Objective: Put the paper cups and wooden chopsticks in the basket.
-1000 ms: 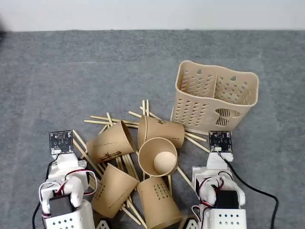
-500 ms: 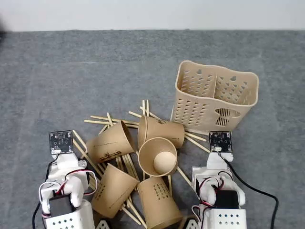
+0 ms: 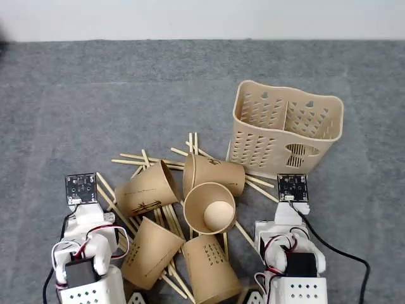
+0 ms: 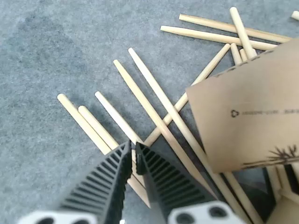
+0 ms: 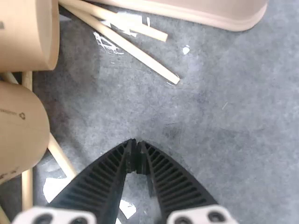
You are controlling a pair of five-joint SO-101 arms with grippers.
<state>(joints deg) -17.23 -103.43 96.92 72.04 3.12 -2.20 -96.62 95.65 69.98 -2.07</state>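
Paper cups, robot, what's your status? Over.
Left pincer shut, empty, above thin wooden chopsticks; right pincer shut, empty. Five brown paper cups lie tipped outside the beige slotted plastic basket. Chopsticks trapped under cups.

Five paper cups (image 3: 210, 206) lie clustered to the left of the basket (image 3: 259, 149) and in front of it, resting on scattered wooden chopsticks (image 3: 136, 158). A few chopsticks run right up to the basket's front base.
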